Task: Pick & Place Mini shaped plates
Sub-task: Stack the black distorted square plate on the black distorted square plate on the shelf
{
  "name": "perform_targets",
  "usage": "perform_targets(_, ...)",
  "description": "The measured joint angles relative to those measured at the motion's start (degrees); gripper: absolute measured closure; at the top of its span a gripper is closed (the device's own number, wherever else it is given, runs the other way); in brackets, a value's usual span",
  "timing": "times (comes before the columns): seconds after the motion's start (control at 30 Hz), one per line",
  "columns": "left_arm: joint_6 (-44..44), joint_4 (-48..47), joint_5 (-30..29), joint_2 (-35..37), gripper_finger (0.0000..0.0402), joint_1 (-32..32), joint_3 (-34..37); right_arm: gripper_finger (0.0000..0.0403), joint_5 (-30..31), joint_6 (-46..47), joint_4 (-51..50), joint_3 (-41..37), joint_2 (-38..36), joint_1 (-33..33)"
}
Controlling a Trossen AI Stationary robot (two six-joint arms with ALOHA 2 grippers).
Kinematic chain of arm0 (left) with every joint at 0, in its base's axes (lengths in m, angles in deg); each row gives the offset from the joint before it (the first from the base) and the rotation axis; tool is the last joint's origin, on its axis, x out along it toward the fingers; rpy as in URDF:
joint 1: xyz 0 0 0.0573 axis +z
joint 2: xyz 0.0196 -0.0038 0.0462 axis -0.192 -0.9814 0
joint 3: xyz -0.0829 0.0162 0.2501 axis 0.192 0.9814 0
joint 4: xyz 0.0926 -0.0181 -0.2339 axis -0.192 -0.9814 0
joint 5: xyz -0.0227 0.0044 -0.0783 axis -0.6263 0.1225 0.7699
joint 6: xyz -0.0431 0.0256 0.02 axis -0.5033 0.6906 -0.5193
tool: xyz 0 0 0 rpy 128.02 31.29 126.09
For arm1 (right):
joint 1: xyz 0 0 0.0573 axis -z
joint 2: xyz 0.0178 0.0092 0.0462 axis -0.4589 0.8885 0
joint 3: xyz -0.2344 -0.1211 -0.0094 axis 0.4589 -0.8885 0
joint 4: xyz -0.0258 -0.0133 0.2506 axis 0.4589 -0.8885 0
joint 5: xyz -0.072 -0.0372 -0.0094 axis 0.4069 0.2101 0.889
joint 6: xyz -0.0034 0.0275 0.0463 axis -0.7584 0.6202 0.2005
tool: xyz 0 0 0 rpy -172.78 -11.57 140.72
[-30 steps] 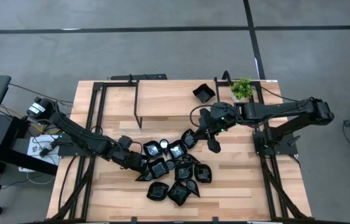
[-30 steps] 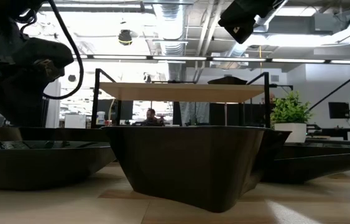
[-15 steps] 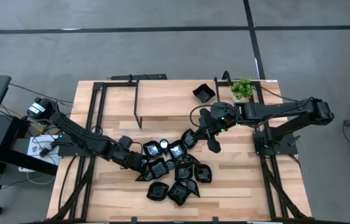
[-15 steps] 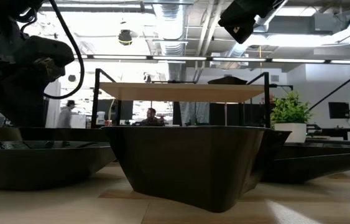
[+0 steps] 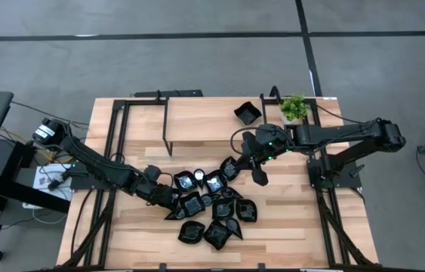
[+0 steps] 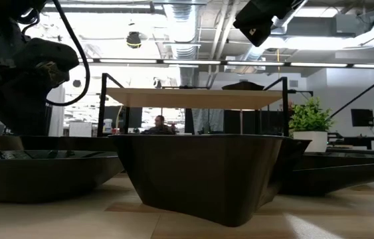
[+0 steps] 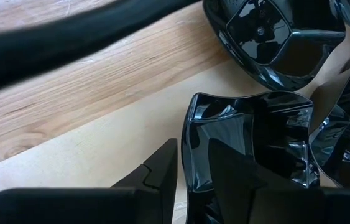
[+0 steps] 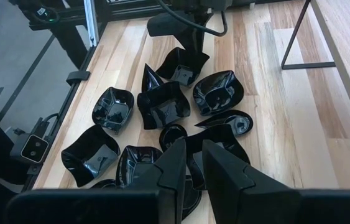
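Observation:
Several glossy black mini shaped plates lie bunched on the wooden table, some overlapping; they also show in the right wrist view. One more plate sits on the raised shelf at the back. My left gripper is down at the pile's left edge, part open around the rim of a squarish plate. My right gripper hangs above the pile's far right side. It points down toward the pile, and its fingers stand a narrow gap apart with nothing between them. My left gripper has the squarish plate's near rim between its two fingers, one finger outside the wall and the other inside the hollow. The fingers slant down steeply from the table's left. The plate rests on the table among the others.
A wooden shelf on a black frame spans the table's back, with a small green potted plant at its right end. In the low view one plate fills the foreground. Bare table lies left of and behind the pile.

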Motion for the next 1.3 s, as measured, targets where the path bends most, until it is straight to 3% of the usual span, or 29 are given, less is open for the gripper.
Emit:
perform_targets(0.17,0.01,0.01,0.03,-0.01,0.0318,0.0,0.0,0.0353,0.0,0.0,0.0,0.0,0.0,0.0)
perform_targets(0.67,0.01,0.27,0.04,0.01,0.0391,0.0,0.0,0.0353,0.0,0.0,0.0,0.0,0.0,0.0)
perform_targets(1.3,0.01,1.43,0.61,0.88,0.0391,-0.02,0.0,0.0353,0.0,0.0,0.0,0.0,0.0,0.0)
